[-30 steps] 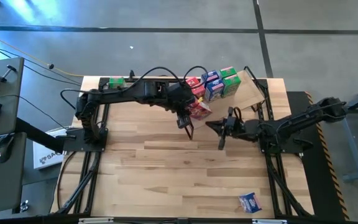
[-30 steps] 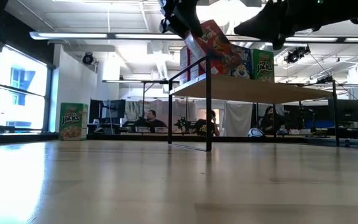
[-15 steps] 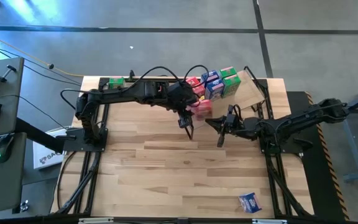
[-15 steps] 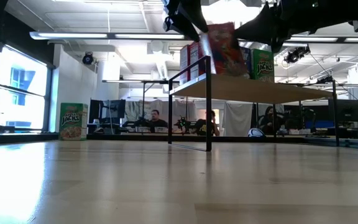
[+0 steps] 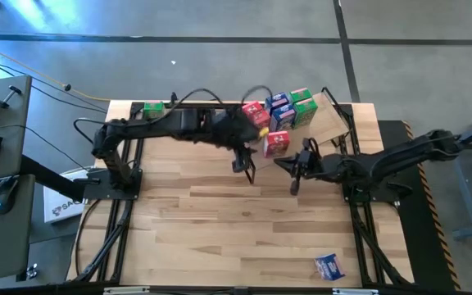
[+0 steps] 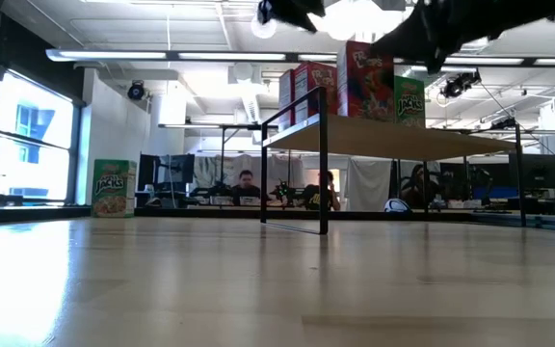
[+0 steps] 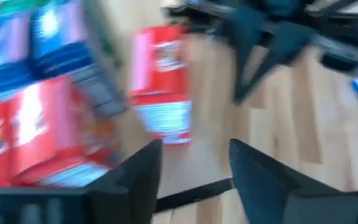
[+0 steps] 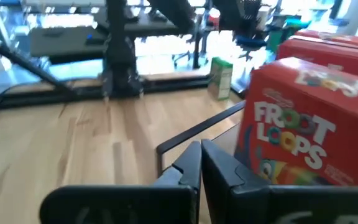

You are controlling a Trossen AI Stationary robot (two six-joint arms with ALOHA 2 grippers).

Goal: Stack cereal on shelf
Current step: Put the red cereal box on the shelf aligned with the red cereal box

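A red cereal box (image 5: 276, 143) stands upright on the near left end of the tilted plywood shelf (image 5: 331, 127), resting on its base (image 6: 362, 80). Behind it on the shelf stand red (image 5: 255, 113), blue (image 5: 279, 111) and green (image 5: 303, 106) boxes. My left gripper (image 5: 245, 166) hangs open just left of the red box (image 7: 160, 81), which shows beyond its fingers; nothing is between them (image 7: 194, 146). My right gripper (image 5: 289, 168) is shut, level, close beside the red box (image 8: 294, 146) on its near right side, apart from it in the high view.
A blue cereal box (image 5: 329, 265) lies near the table's front right corner. A green box (image 5: 154, 107) stands at the far left edge. The shelf's black metal frame (image 6: 323, 159) stands on the table. People sit at desks in the room behind.
The red box, held tilted over the shelf's end by my left gripper, has been turned upright and now stands on the shelf. My left gripper has let go of it and drawn up and a little toward the table's left.
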